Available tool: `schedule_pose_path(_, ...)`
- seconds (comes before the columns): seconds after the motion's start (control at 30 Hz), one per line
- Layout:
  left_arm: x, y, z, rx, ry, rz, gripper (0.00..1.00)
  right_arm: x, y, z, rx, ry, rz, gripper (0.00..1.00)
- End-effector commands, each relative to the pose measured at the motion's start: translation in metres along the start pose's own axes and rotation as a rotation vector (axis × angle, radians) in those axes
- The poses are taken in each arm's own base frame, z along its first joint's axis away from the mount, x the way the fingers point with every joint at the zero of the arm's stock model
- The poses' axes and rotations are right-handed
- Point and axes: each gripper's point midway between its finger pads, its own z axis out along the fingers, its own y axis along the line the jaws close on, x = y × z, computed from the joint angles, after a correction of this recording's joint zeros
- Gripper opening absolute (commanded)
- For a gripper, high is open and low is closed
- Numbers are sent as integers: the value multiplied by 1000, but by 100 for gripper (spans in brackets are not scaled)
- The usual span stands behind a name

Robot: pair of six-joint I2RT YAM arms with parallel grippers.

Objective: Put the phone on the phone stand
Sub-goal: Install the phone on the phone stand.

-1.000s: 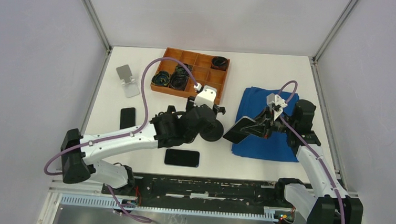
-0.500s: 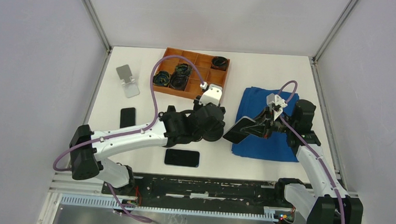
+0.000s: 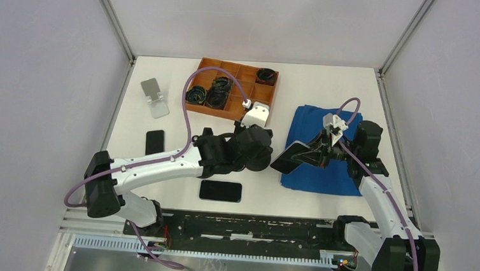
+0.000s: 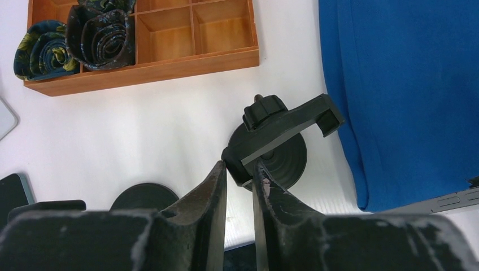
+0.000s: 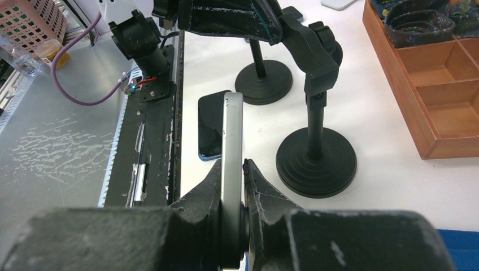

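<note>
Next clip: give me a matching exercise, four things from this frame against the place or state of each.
1. left gripper
2. right gripper
3. wooden tray
4. blue cloth

A. shut on a phone held on edge
B. rolled ties in its compartments
C. lies flat on the right side
D. fingers on the phone stand bracket

Pairs: 1-D, 2-A, 3-B, 4-C

Your white table (image 3: 304, 89), on it an orange divided tray (image 3: 213, 110), a blue cloth (image 3: 324, 176), a silver stand (image 3: 154, 97), one dark phone (image 3: 154, 141) near your left edge, another dark phone (image 3: 221, 190) at the front, a black round-based stand (image 4: 285, 166)
</note>
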Motion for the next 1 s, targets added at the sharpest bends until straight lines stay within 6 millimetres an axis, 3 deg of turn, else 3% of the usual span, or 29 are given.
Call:
schedule_pose_path(0.0,-11,0,-3,-12,-26,-43,23,-8,4,0,-40,-13,-64,0)
schedule_pose_path(0.1,-9,-1,-3,0,-20,-27,6,-8,4,0,-39,-13,-63,0)
schedule_pose_path(0.17,-8,-2,-3,9,-16,-14,2,-8,4,0,-40,-13,-62,0)
schedule_pose_path(0.47,-12,-13,-8,134,-55,69,2,-15,22,3,-109,-16,-129,0)
schedule_pose_path(0.67,-21,-19,-12,225,-85,79,2,-28,38,21,-163,20,-190,0)
schedule_pose_path(0.83,-23,-22,-13,261,-91,75,2,-41,40,43,-207,128,-295,0)
schedule_pose_path(0.97,-23,-24,-14,272,-91,72,2,-55,31,56,-242,124,-310,0)
